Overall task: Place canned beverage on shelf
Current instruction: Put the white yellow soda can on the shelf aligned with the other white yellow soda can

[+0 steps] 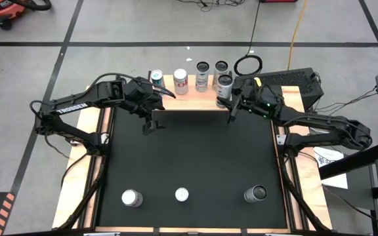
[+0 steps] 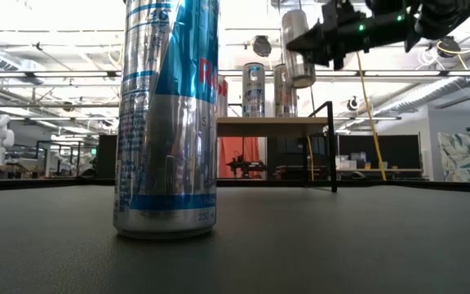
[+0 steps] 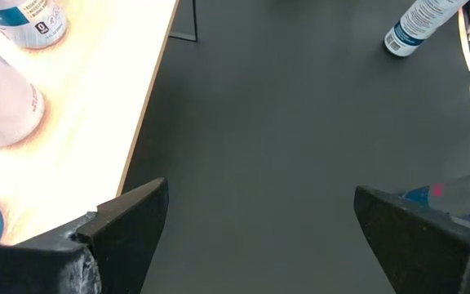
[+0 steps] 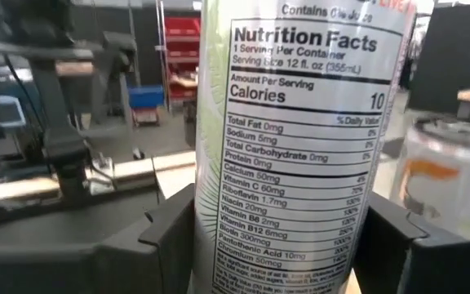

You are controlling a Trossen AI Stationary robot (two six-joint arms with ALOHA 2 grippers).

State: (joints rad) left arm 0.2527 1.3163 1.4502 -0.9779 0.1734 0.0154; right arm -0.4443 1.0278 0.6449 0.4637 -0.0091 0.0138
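Your right gripper (image 1: 227,99) sits at the upper centre-right of the high view, fingers pinching a silver can (image 1: 224,85) that it holds upright over the right end of the shelf (image 1: 192,99). In the low view that can (image 2: 298,47) hangs clear above the shelf's pale top (image 2: 272,121), not touching it, with two other cans (image 2: 254,90) standing on the top just beside and behind it. The right wrist view shows the nutrition label of the held can (image 4: 304,147) filling the space between the two dark fingers (image 4: 170,233). Your left gripper (image 1: 151,117) is at the shelf's left front edge, upper centre-left of the high view, fingers spread wide and holding nothing; its wrist view looks down past the shelf edge (image 3: 129,131) onto the black worktop (image 3: 284,147). Three more cans (image 1: 182,194) stand in a row along the lower part of the worktop.
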